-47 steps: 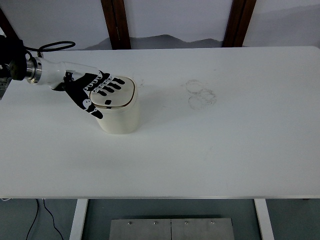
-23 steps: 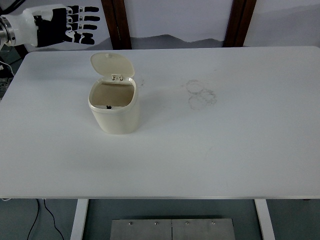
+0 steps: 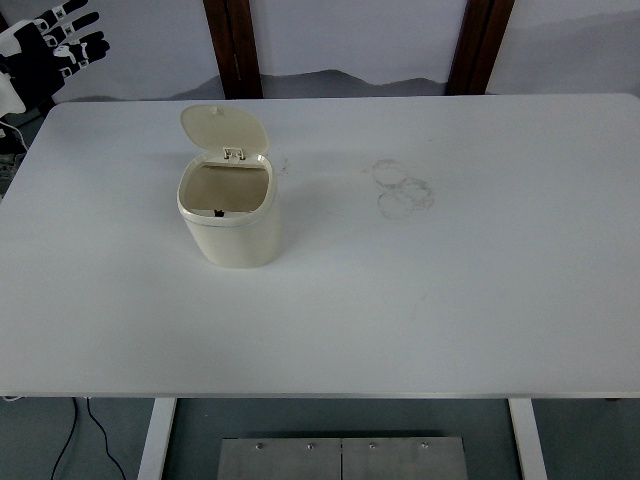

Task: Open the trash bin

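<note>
White table (image 3: 450,300) before a pale wall (image 3: 350,35) with two dark wooden posts (image 3: 233,45), possibly door frames.

White tabletop (image 3: 450,300), rectangular with rounded far corners, fills most of the head view; near edge runs across the bottom. One cream trash bin (image 3: 232,215) stands upright on it, left of centre, toward the far side, well apart from every edge. Its lid (image 3: 222,130) is flipped up at the far side, and the mouth is open. Faint grey ring-shaped scuff marks (image 3: 402,187) on the surface right of the bin, apart from it.
</note>
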Robot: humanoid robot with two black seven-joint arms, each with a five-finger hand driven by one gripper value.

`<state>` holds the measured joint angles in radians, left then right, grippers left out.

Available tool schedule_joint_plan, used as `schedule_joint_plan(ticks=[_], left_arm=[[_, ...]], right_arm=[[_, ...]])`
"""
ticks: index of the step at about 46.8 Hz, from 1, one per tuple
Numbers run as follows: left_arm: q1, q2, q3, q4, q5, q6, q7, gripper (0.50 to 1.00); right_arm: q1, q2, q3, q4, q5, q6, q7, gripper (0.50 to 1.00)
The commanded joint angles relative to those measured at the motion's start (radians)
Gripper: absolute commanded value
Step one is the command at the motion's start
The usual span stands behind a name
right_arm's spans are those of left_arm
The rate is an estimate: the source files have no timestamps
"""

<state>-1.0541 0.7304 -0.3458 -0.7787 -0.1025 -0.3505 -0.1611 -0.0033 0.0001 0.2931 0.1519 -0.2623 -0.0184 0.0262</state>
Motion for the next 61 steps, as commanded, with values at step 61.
schedule_joint_plan(ticks=[61], left_arm=[[0.39,-0.252,-0.335,0.335,-0.105,-0.11,-0.172,1.0]], right_arm=[[0.0,0.0,0.0,0.0,0.0,0.002,0.0,0.993]])
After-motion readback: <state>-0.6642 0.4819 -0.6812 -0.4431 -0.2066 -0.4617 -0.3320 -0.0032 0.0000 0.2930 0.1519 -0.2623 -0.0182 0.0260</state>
